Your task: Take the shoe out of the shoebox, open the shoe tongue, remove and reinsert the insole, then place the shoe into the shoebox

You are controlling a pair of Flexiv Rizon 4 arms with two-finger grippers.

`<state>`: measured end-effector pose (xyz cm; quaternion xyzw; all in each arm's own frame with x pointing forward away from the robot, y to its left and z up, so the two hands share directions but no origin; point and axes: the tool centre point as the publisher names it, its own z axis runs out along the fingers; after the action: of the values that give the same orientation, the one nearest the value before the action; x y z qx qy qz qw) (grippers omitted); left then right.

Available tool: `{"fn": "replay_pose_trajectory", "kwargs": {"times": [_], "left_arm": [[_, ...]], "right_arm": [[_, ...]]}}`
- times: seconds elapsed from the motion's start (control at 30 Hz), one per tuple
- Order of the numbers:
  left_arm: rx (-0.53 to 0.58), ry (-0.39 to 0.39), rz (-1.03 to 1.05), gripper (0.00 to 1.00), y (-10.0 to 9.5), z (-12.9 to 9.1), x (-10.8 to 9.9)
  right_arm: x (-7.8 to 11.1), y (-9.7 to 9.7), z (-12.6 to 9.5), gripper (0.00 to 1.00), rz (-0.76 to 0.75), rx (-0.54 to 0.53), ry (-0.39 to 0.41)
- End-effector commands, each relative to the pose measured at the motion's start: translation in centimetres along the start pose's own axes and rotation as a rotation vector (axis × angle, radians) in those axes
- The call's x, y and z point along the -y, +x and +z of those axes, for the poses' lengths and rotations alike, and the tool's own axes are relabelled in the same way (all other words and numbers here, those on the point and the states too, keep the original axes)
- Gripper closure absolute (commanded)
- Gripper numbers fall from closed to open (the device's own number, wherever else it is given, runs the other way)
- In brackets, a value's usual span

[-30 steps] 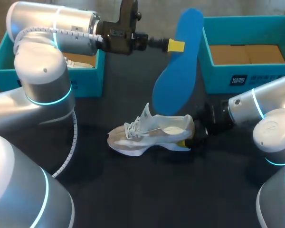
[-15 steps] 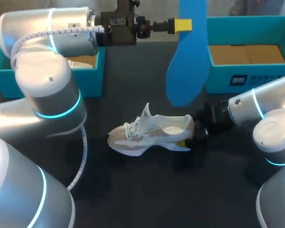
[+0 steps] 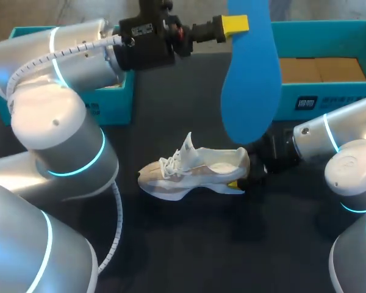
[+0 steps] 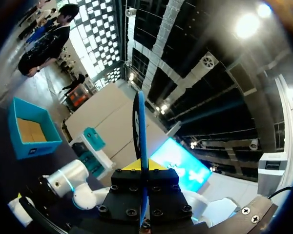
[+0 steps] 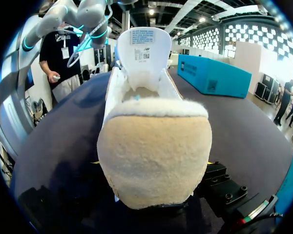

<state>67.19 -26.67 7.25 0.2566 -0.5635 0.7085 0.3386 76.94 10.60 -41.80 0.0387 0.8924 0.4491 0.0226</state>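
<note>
A blue insole (image 3: 249, 79) hangs in the air over the table, pinched at its upper part by my left gripper (image 3: 235, 25), which is shut on it. In the left wrist view the insole (image 4: 139, 131) shows edge-on between the fingers of that gripper (image 4: 142, 169). Below it the white and beige shoe (image 3: 194, 172) lies on the black table, tongue pulled up, toe to the left. My right gripper (image 3: 241, 180) is at its heel. In the right wrist view the fuzzy heel (image 5: 154, 158) fills the space between the fingers, which press it from both sides.
A teal box (image 3: 329, 97) with a cardboard bottom stands at the back right, just behind the hanging insole. A second teal box (image 3: 113, 107) stands at the back left, partly hidden by my left arm. Bare black tabletop lies in front of the shoe.
My left arm has carried the insole to the right and higher, turning it more upright. The shoe and my right arm have stayed put.
</note>
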Motion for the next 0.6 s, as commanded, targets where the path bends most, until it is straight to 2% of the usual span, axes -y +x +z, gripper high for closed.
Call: {"fn": "replay_pose_trajectory", "kwargs": {"times": [0.03, 0.6], "left_arm": [[0.004, -0.019, -0.044, 1.00, 0.9, -1.2, -0.7], [0.010, -0.074, -0.134, 1.00, 2.3, -2.9, -3.4]], "right_arm": [[0.0, -0.1, 0.2, 1.00, 0.001, 0.001, 0.003], [0.0, -0.1, 0.2, 1.00, 0.001, 0.001, 0.003]]}}
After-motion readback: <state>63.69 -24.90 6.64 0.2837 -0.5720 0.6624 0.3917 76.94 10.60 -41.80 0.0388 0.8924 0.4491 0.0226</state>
